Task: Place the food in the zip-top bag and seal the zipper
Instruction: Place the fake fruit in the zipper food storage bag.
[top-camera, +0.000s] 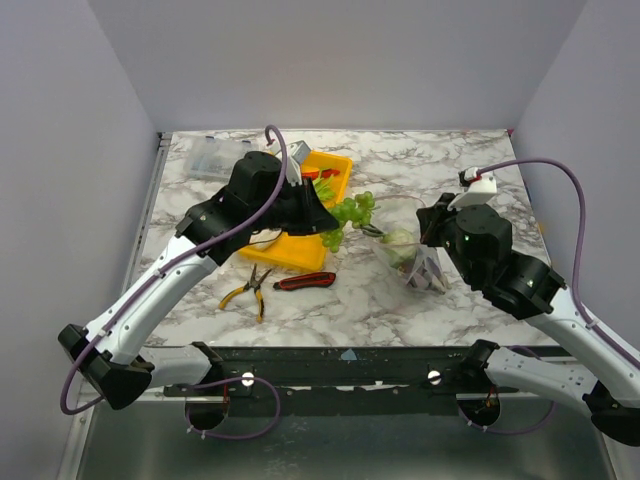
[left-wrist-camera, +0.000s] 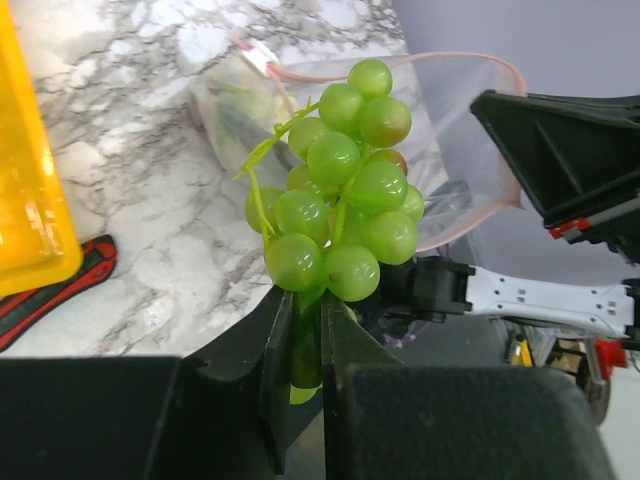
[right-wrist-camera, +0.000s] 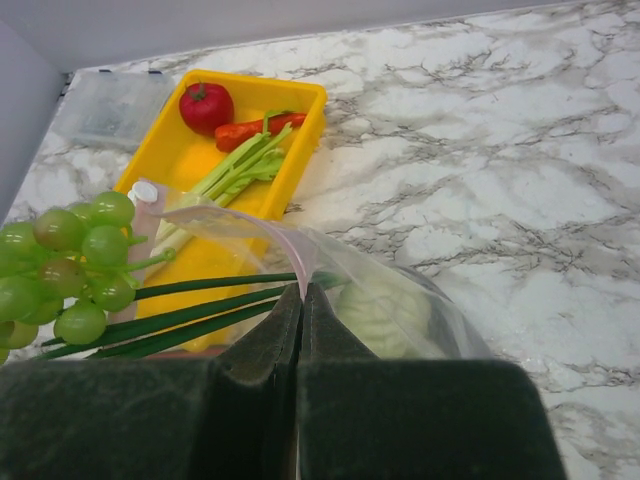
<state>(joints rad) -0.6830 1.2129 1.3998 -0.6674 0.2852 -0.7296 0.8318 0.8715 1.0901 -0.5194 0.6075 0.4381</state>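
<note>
the left end effector (left-wrist-camera: 305, 345) is clamped on the bottom of the green grapes (left-wrist-camera: 345, 190), a light, knobbly bunch that will likely swing, just short of the zip-top bag (left-wrist-camera: 450, 110). the right end effector (right-wrist-camera: 300, 330) is pinched together on the zipper (right-wrist-camera: 285, 248), best hold on this floppy, slippery film. cabbage (right-wrist-camera: 385, 315) lies inside, just beyond. further off, tomato (right-wrist-camera: 206, 106) and celery (right-wrist-camera: 235, 165) sit in a yellow tray (right-wrist-camera: 305, 95) on the marbled table (right-wrist-camera: 500, 160). plain grey walls (right-wrist-camera: 300, 20) stand behind.

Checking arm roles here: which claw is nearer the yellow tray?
Left. The left claw holds grapes just beside the tray; the right claw pinches the bag by its rim, farther off to the tray's right.
</note>
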